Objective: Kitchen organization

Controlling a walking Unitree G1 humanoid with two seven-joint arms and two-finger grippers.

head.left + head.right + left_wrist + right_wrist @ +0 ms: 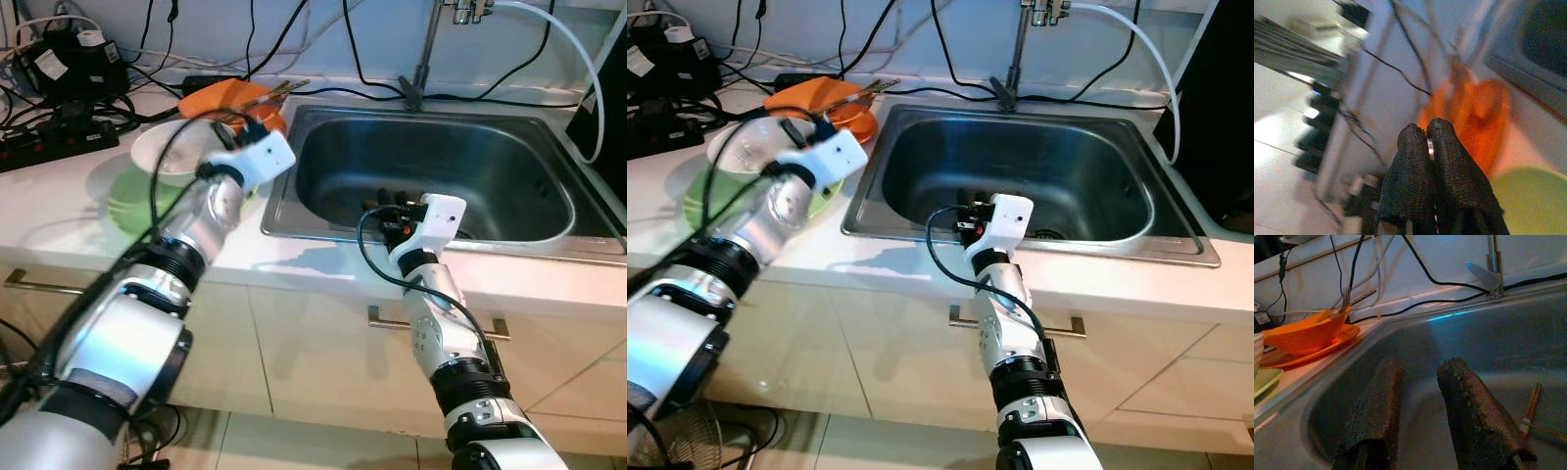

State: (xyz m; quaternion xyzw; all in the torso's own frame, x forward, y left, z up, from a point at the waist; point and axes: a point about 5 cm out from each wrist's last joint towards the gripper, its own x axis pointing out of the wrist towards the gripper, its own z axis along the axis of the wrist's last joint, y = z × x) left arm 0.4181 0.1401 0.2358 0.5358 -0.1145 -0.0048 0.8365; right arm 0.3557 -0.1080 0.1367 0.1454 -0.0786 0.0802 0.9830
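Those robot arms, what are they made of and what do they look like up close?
Both arms are silver metal with black ribbed joint rings. Each wrist carries a white plastic housing, with thin black cables looping alongside. The left gripper and right gripper each end in two long black, rough-textured fingers.

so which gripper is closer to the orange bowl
Left. The left gripper hovers right beside the orange bowl on the counter; the right gripper is over the sink, apart from it.
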